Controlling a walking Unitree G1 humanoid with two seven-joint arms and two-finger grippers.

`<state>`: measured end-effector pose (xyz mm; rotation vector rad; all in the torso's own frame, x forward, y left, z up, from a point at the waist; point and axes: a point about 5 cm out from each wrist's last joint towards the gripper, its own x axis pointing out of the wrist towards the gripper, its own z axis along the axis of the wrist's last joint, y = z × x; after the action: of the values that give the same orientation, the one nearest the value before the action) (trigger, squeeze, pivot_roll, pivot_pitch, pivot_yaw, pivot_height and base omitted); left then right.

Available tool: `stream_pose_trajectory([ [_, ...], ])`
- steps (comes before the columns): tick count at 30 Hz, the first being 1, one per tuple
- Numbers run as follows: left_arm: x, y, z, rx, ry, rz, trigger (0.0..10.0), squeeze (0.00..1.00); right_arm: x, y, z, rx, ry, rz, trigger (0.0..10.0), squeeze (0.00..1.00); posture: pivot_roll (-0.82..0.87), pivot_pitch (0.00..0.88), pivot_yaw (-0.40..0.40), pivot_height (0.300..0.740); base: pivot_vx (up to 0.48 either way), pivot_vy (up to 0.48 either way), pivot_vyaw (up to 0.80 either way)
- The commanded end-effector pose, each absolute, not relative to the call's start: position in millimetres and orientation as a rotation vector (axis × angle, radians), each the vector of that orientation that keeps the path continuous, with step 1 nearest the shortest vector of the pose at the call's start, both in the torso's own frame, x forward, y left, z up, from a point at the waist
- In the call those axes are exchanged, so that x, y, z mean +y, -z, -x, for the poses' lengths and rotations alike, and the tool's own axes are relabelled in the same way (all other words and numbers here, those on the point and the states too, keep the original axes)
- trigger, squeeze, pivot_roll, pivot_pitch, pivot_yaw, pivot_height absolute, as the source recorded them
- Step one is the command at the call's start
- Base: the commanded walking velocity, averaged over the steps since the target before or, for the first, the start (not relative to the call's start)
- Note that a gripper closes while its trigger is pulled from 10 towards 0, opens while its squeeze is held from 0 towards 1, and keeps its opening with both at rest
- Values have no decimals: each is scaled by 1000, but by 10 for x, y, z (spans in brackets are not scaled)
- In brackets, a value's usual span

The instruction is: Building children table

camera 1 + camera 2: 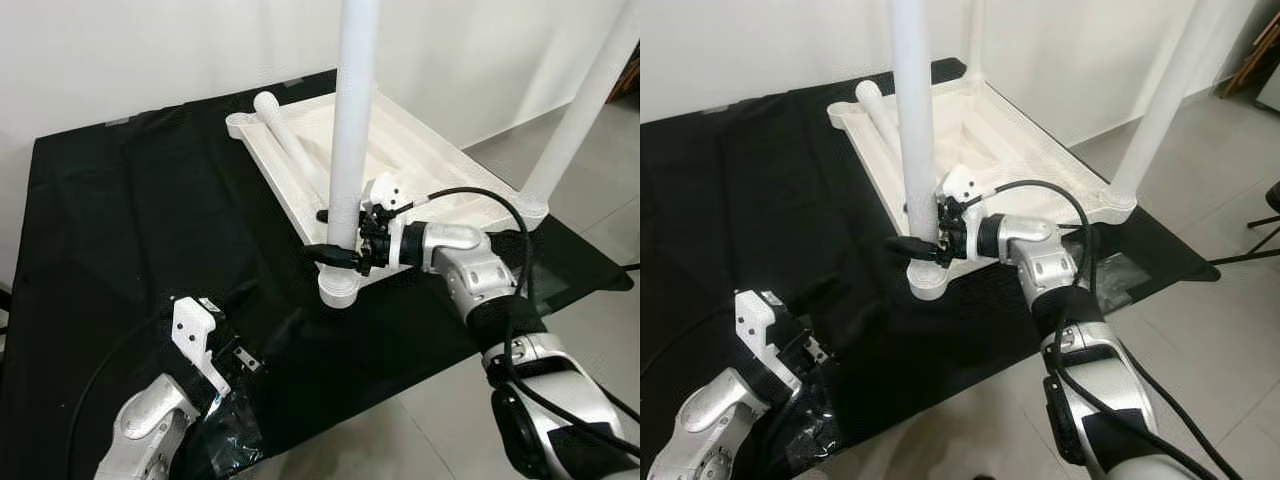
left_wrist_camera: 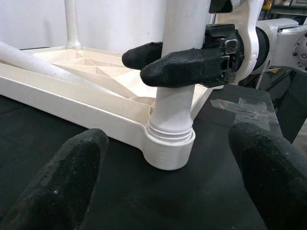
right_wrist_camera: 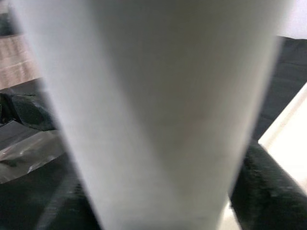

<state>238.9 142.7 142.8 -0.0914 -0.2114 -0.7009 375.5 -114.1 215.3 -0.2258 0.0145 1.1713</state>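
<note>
Legs were my count: three stood in the upturned tabletop [image 1: 420, 150] on the black mat, one lay loose inside. My right pincer [image 1: 338, 238] clasped the nearest leg [image 1: 352, 120]; left pincer [image 2: 163, 191] released.

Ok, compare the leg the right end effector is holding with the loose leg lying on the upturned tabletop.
The held leg stands upright in the tabletop's near corner socket; the loose leg lies flat, slanting across the underside. The held leg is clamped low down by the right end effector; the loose leg is untouched. Both are plain white round tubes of seemingly similar thickness.
</note>
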Motion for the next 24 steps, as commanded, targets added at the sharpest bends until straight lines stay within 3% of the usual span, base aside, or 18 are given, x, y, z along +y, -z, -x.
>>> stream_pose_trajectory([
  [1,1423,-1418,-2342,-205,703,92,10000,0,-1170,-2157,-3770,12,-1176,218,0,0,-18,198,-11,740,0,0,0],
  [11,1431,-1432,-2322,-204,704,94,10000,0,-1202,-1994,-3697,12,-1147,262,0,0,-34,217,-12,740,0,0,0],
  [13,1441,-1437,-2326,-203,703,93,10000,0,-1154,-1882,-3649,20,-1024,234,0,0,-39,220,-13,740,0,0,0],
  [14,1454,-1441,-2342,-203,701,91,10000,0,-1038,-1765,-3583,6,-800,110,0,0,-52,220,-4,740,0,0,0],
  [15,1454,-1441,-2342,-203,701,91,10000,0,-1038,-1765,-3583,6,-800,110,0,0,-52,220,-4,740,0,0,0],
  [16,1463,-1444,-2353,-203,700,89,10000,0,-1005,-1689,-3521,13,-628,22,0,0,-52,220,-4,740,0,0,0],
  [19,1473,-1450,-2373,-203,698,87,10000,0,-889,-1507,-3317,50,-546,29,0,0,-60,224,13,740,0,0,0],
  [21,1484,-1442,-2409,-202,696,81,10000,0,-739,-1555,-3146,-44,-560,194,0,0,-81,212,24,740,0,0,0],
  [24,1480,-1433,-2423,-199,698,84,10000,0,-746,-1540,-3149,-37,-565,175,0,0,-70,199,20,740,0,0,0],
])
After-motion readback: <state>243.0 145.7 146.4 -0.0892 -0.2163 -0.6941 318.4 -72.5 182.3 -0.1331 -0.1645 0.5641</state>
